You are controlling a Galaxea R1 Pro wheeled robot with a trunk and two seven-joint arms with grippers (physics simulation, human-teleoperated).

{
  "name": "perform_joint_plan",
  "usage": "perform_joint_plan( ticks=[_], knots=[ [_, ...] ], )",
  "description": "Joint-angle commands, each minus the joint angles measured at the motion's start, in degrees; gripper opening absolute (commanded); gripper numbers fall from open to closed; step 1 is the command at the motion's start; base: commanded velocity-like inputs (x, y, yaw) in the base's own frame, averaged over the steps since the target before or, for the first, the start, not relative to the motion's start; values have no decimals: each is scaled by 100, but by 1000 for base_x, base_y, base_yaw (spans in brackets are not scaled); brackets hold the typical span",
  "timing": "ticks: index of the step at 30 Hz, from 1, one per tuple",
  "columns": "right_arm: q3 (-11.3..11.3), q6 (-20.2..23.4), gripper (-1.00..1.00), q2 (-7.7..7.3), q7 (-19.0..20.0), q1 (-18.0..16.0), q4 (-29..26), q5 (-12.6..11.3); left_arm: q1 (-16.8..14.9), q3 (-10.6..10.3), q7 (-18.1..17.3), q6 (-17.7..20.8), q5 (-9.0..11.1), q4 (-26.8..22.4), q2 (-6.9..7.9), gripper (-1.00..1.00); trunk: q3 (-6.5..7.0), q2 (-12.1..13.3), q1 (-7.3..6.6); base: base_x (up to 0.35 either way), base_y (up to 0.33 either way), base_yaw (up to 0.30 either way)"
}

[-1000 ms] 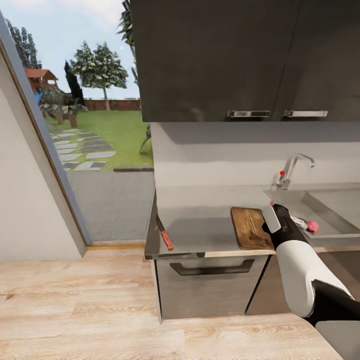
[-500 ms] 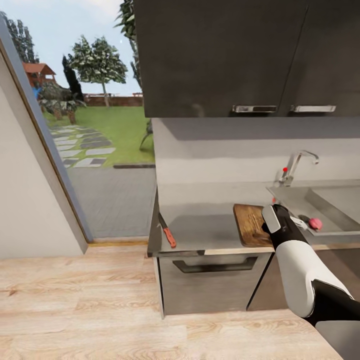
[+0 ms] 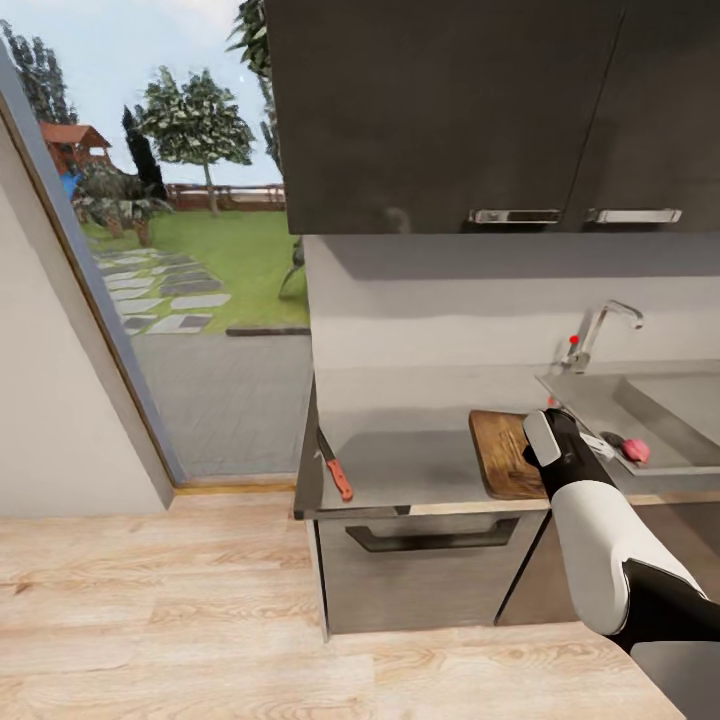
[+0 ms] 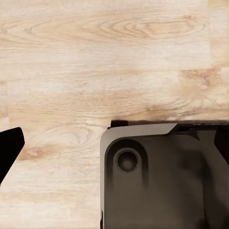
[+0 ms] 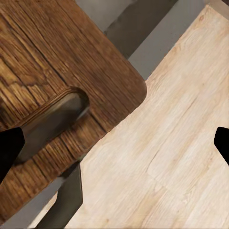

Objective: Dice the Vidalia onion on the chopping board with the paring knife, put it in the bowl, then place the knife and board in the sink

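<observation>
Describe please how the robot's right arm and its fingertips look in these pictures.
The right arm has a glossy white shell on the forearm, a black joint section behind it, and a black wrist bearing a light grey panel. In the right wrist view, the fingertips are plain black, tapered to blunt points.

Your white-sleeved right arm (image 3: 590, 520) covers the brown wooden chopping board's (image 3: 500, 452) right end; the grey steel sink (image 3: 690, 425) runs off frame.

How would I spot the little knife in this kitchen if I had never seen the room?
Start at the grey countertop under the dark cabinets. At its end nearest the big window, away from the sink, lies the paring knife, by the front edge. Its red-orange handle and slim dark blade set it apart from the brown chopping board further along.
</observation>
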Motion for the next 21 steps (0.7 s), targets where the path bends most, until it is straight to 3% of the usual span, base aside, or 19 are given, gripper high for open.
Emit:
perform_joint_plan(
  ticks=[1, 21],
  knots=[
    [6, 19, 100, 1, -42, -4, -7, -51, 0, -1, -1, -11, -1, -5, 1, 100, -9, -8, 4, 91, 9, 0],
    [2, 19, 100, -2, -35, -4, 80, -57, 0, -5, -1, -11, 1, -5, -1, 100, -16, -8, 4, 10, 1, 0]
  ],
)
